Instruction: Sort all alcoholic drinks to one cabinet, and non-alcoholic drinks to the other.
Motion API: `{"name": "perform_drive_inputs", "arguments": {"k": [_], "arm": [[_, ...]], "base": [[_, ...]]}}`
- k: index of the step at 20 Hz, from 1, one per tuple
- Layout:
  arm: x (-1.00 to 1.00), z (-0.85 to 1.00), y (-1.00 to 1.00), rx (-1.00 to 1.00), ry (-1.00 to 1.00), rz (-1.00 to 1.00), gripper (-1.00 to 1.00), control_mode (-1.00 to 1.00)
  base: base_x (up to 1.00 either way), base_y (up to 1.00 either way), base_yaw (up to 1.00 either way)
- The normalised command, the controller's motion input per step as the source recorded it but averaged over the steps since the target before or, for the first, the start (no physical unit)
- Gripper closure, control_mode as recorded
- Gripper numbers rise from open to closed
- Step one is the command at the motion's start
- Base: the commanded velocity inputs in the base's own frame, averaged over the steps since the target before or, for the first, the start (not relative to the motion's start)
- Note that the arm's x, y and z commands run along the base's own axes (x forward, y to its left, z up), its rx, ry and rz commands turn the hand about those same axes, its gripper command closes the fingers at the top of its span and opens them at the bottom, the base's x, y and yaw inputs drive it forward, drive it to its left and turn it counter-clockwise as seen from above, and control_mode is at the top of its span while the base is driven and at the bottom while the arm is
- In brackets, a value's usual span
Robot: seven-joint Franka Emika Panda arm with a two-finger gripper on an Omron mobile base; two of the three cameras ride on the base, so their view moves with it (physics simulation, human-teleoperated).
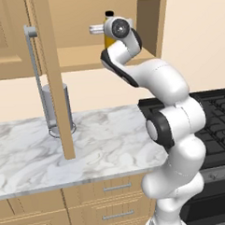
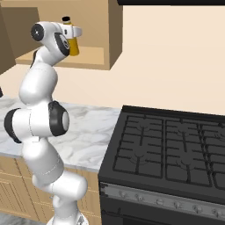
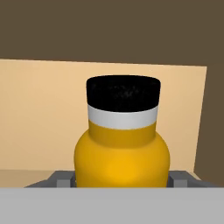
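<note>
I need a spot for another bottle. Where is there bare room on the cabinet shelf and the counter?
The shelf is bare to the right of the orange bottle, up to the cabinet's side wall. The marble counter is open between the stove and the grey canister. Around the bottle the claw crowds it.

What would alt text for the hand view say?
An orange bottle with a black cap stands close up between the gripper fingers, inside a tan cabinet.

Orange bottle base cut off, hand grip perhaps hidden
</note>
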Motion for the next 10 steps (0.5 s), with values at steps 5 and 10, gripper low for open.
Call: {"name": "perform_drive_inputs", "arguments": {"k": [5, 10], "arm": [[0.18, 0.0, 0.0, 0.01, 0.0, 0.0, 1.0, -1.0], [0.14, -0.02, 0.0, 0.01, 0.0, 0.0, 1.0, -1.0]], "base": [[0.0, 0.0, 0.0], [0.0, 0.0, 0.0]]}}
